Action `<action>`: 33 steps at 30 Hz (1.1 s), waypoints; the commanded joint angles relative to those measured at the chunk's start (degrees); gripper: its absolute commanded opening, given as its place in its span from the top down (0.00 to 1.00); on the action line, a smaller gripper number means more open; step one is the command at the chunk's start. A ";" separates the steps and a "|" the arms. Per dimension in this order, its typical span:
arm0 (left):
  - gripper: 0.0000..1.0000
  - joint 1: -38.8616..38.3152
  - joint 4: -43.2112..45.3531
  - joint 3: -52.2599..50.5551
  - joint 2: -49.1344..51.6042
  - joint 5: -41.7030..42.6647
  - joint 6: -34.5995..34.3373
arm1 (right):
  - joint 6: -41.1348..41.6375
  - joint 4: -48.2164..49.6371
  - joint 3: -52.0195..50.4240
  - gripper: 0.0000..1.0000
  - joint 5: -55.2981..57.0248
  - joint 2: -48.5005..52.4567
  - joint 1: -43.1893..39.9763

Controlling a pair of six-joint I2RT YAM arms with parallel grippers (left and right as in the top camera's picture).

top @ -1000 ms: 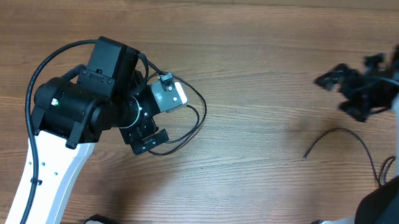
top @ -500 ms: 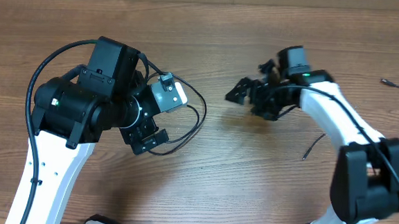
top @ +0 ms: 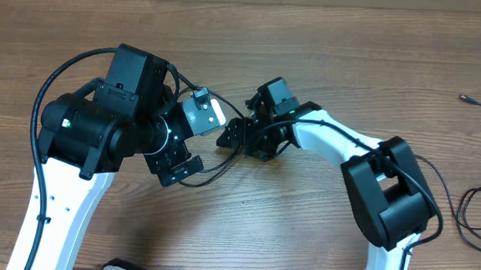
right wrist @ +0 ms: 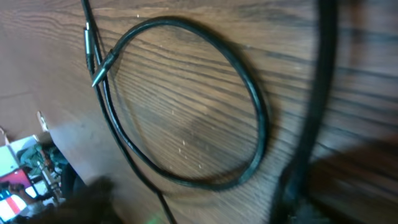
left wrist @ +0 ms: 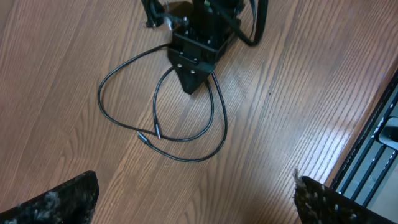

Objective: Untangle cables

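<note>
Thin black cables (top: 213,177) lie in loose overlapping loops on the wooden table beside my left gripper (top: 178,166). In the left wrist view the loops (left wrist: 186,134) lie ahead with two small plug ends (left wrist: 148,135) at their middle. My left gripper (left wrist: 196,202) is open wide and empty, short of them. My right gripper (top: 244,145) reaches in from the right and hangs over the loops' far side; it looks open and holds nothing. Its black tip (left wrist: 193,78) touches or overlaps the loops. The right wrist view shows one cable loop (right wrist: 249,106) close up with a plug tip (right wrist: 102,68); the jaws (right wrist: 199,205) are blurred.
Another thin black cable (top: 470,216) lies in loops at the table's right edge, with a small plug end (top: 468,100) at the far right. The left arm's body (top: 90,130) fills the left side. A black rail (left wrist: 373,155) runs along the table edge.
My right arm has swung from the far right across the table to the cable loops beside my left gripper. The left arm and the loops have stayed put.
</note>
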 commanded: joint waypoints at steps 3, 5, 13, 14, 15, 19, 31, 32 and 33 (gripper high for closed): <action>0.01 -0.09 0.00 1.22 -0.17 0.11 -0.57 | 3.10 0.92 0.00 0.96 -0.17 0.22 0.59; 0.00 -0.09 0.00 1.22 -0.17 0.11 -0.57 | 3.04 -1.40 0.72 0.96 -0.17 -0.90 -0.42; 0.00 -0.09 0.00 1.22 -0.17 0.11 -0.57 | -3.23 -17.35 13.07 0.96 9.25 -16.85 -10.40; 0.01 -0.09 0.00 1.22 -0.17 0.11 -0.57 | -3.21 -18.51 14.56 0.96 10.32 -18.21 -11.63; 0.00 -0.09 0.00 1.22 -0.17 0.11 -0.57 | -3.21 -19.98 17.59 0.96 11.76 -20.79 -14.40; 0.01 -0.09 0.00 1.22 -0.17 0.11 -0.57 | -3.19 -18.47 28.39 0.96 11.93 -28.52 -27.82; 0.00 -0.09 0.00 1.22 -0.17 0.11 -0.57 | -5.53 -11.45 32.92 0.96 14.38 -32.50 -58.82; 0.01 -0.09 0.00 1.22 -0.17 0.11 -0.57 | -7.96 -12.94 32.89 0.96 16.96 -31.76 -60.26; 0.00 -0.09 0.00 1.22 -0.17 0.11 -0.57 | -9.16 -13.70 32.87 0.96 18.34 -31.41 -60.59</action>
